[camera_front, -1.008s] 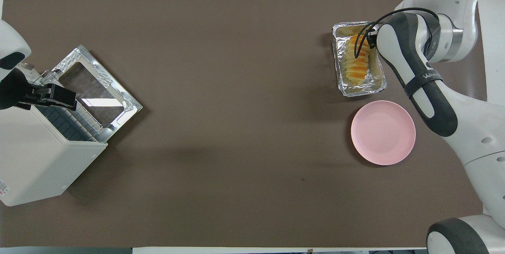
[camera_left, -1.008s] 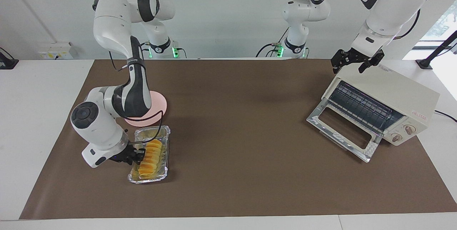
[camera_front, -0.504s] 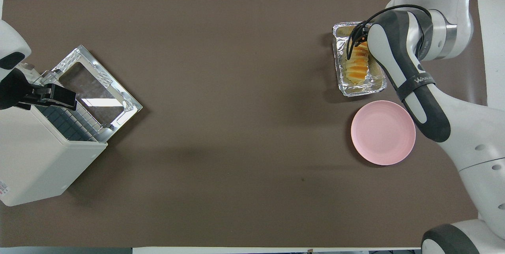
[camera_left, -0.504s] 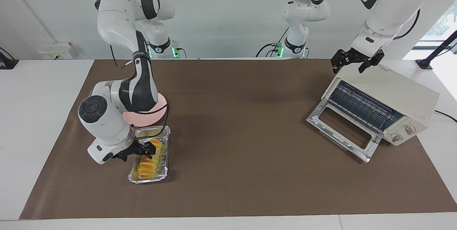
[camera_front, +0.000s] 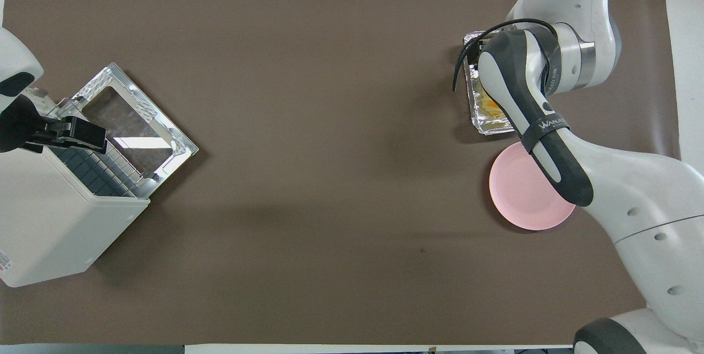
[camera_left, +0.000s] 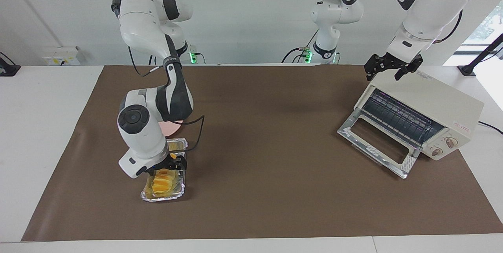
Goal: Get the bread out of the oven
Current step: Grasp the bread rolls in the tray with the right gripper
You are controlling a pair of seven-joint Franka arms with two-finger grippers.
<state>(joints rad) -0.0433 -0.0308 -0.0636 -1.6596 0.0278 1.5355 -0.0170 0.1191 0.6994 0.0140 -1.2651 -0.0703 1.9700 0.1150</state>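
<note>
The bread (camera_left: 163, 182) lies in a crinkled foil tray (camera_left: 162, 197) toward the right arm's end of the table. In the overhead view only a sliver of the bread (camera_front: 489, 105) shows beside the arm. My right gripper (camera_left: 174, 163) hangs low over the end of the bread farther from the robots; I cannot tell if it touches. The cream oven (camera_left: 436, 101) stands at the left arm's end, its glass door (camera_left: 375, 143) dropped open and its wire rack (camera_left: 399, 117) bare. My left gripper (camera_left: 392, 69) waits, open, over the oven's top corner.
A round pink plate (camera_front: 520, 200) lies on the brown mat next to the foil tray (camera_front: 489, 126), nearer to the robots, half covered by the right arm. The oven (camera_front: 55, 222) and its open door (camera_front: 132, 123) fill the left arm's end.
My right arm has swung toward the table's middle, and its gripper has shifted a little, still over the tray. The bread stays in the tray. The left arm has not moved.
</note>
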